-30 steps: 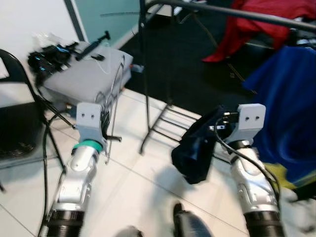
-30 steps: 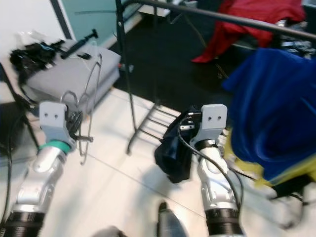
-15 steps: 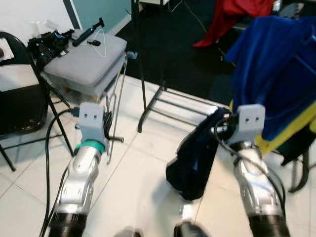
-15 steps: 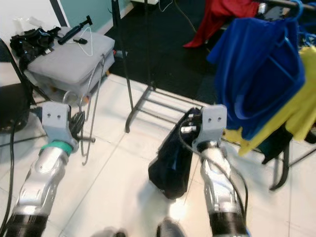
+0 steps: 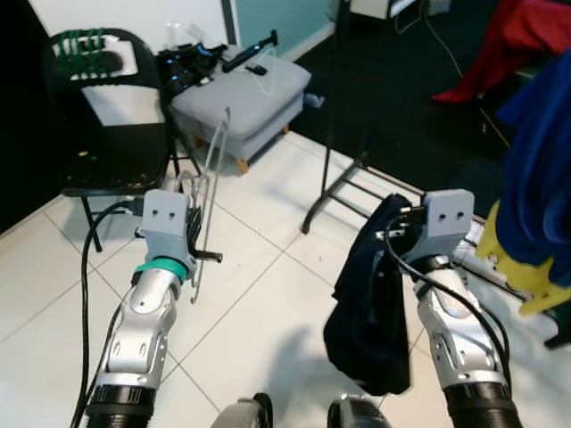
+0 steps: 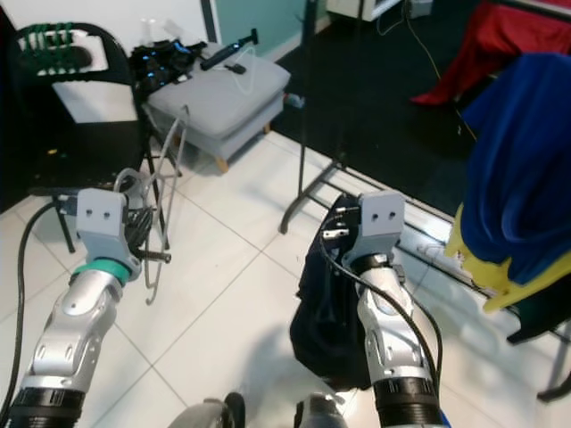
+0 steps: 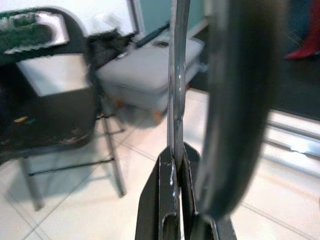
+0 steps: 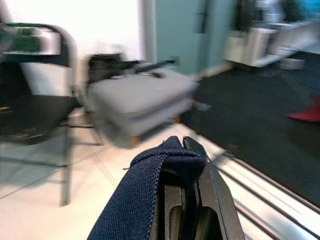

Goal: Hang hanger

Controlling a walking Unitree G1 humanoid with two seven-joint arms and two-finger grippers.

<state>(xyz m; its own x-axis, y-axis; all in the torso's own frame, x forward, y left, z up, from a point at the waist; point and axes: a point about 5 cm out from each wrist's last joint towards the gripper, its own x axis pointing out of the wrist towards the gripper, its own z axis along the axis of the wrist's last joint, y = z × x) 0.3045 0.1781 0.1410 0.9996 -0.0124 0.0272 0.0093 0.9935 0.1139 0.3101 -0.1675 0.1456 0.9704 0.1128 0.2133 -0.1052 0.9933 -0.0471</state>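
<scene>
A: How is the wire hanger [image 5: 207, 192] being carried?

B: It is being held nearly upright, its long axis running up and away above the left claw [image 7: 174, 165], whose fingers are being pressed tight on the wire, over the white tiled floor [image 5: 259, 303].

A: And to the right?

B: A dark navy garment [image 5: 370, 303] is being pinched by the closed right claw [image 8: 187, 167], hanging down below it.

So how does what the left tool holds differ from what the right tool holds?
The left tool is shut on a thin, rigid wire hanger that stands upright above it. The right tool is shut on a dark navy garment, soft cloth hanging limp below it toward the floor. Both are pinched at one edge.
</scene>
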